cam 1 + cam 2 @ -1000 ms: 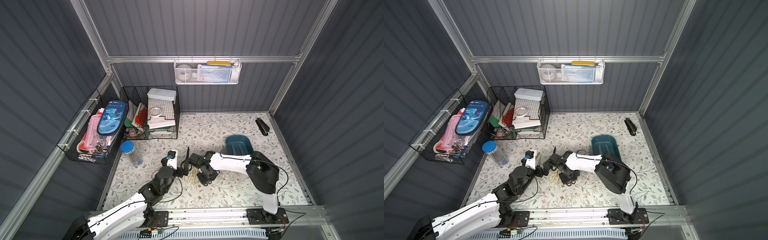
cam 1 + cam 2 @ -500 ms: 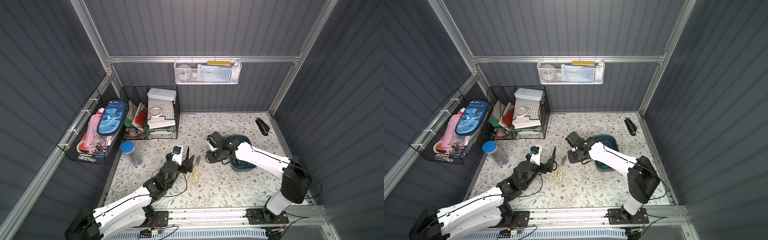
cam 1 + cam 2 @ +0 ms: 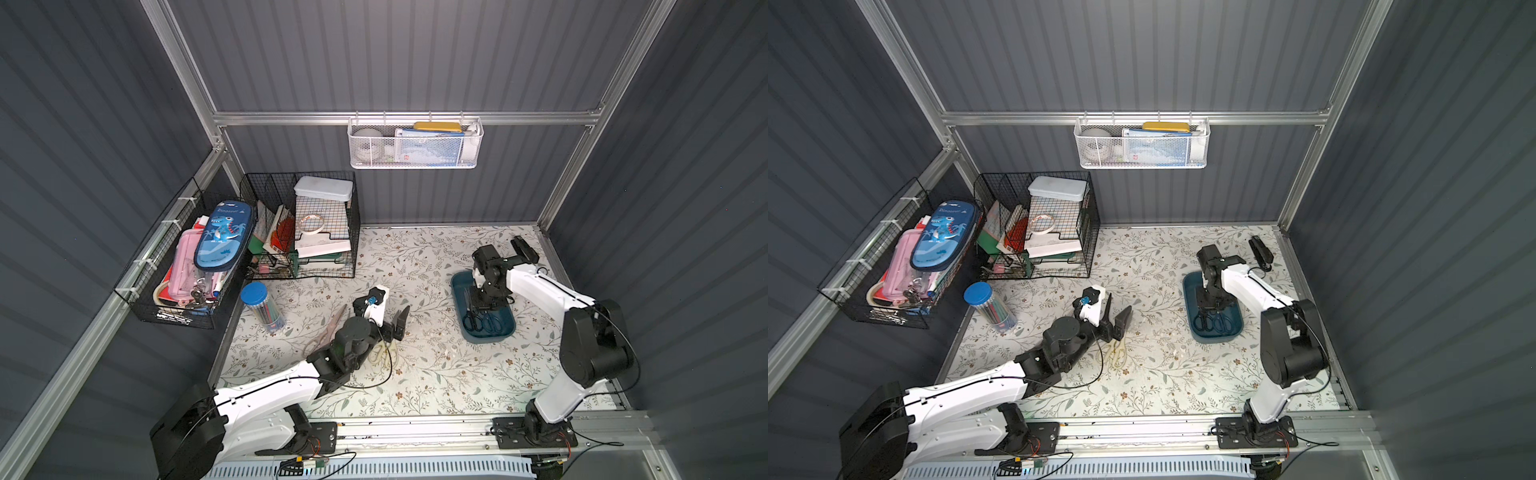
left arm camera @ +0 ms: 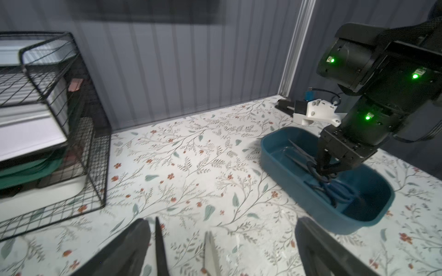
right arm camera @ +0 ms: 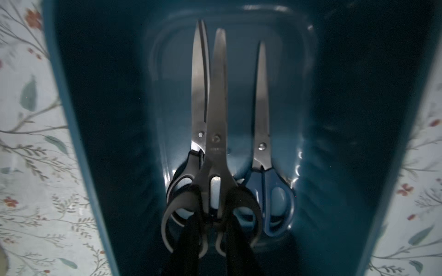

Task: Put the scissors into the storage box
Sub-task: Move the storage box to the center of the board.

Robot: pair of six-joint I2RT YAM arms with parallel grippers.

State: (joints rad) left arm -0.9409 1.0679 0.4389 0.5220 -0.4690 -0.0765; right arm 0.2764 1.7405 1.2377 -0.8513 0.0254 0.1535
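I see the storage box (image 3: 458,291), a shallow dark teal tub with rounded corners, sitting upright on the right side of the table (image 3: 415,374), its length running roughly front to back. Three pairs of scissors lie lengthwise inside, blades closed and pointing toward the back, handles at the near end. They are a black-handled pair (image 5: 199,95), a blue-handled pair (image 5: 262,107) and, between them and overlapping the black one, a black-and-grey-handled pair (image 5: 218,95), pinched at its handles by my right claw (image 5: 215,229). Near mid-table lie cream shears (image 3: 1117,355) and, to their left, a pale pink-handled pair (image 3: 336,320).
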